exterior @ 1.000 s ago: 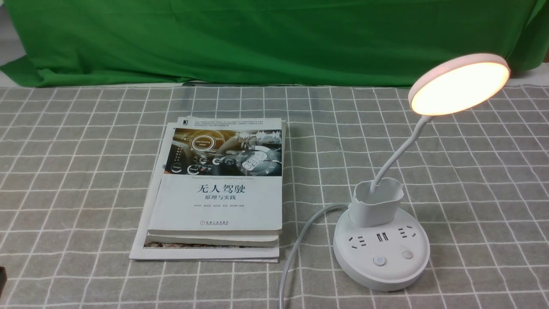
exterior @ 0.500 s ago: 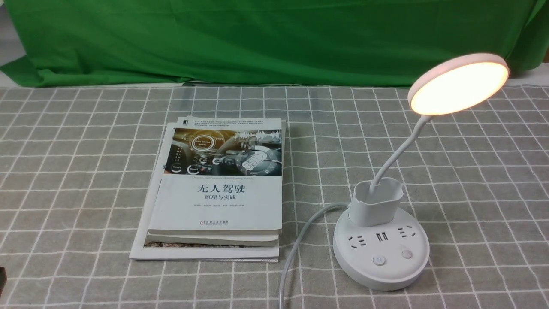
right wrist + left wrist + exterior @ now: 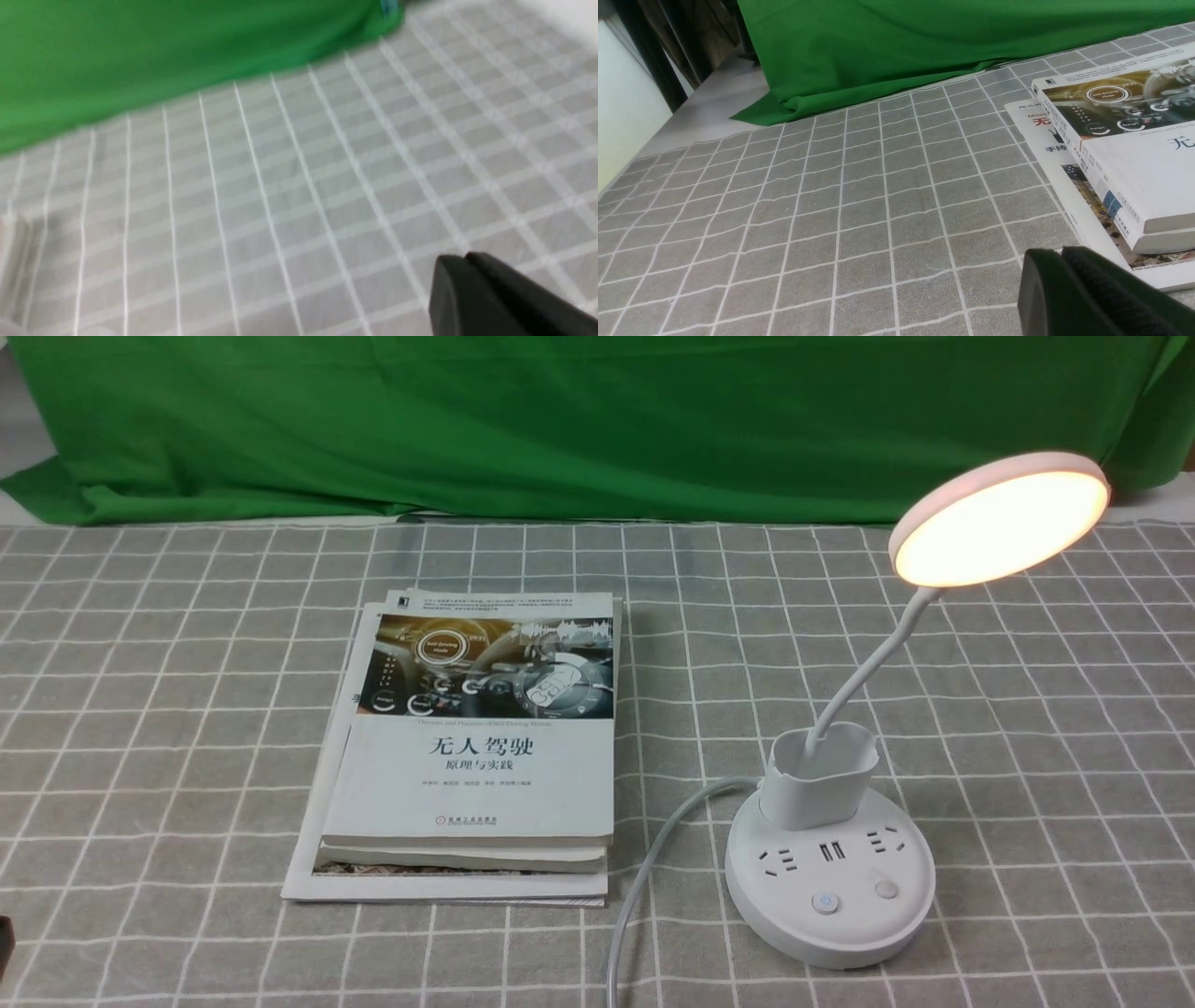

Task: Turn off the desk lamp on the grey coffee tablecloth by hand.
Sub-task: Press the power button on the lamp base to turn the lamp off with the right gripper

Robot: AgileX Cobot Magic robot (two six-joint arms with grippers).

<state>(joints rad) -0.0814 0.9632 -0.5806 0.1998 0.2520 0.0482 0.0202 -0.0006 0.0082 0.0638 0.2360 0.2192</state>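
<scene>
Green cloth (image 3: 560, 420) backs our gridded grey tablecloth (image 3: 233, 756). Lamp (image 3: 831, 868) lit, standing on it to the right of stacked books (image 3: 471, 756). Our left gripper (image 3: 1092, 298) and right gripper (image 3: 486, 298) each show fingers together, narrow, nothing seen between them.

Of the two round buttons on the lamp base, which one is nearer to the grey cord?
The left button, marked with a blue power symbol; the other button sits farther right.

front view, no clear change between the earlier pictures and now, both wrist views shown only now, any change there can't be told
</scene>
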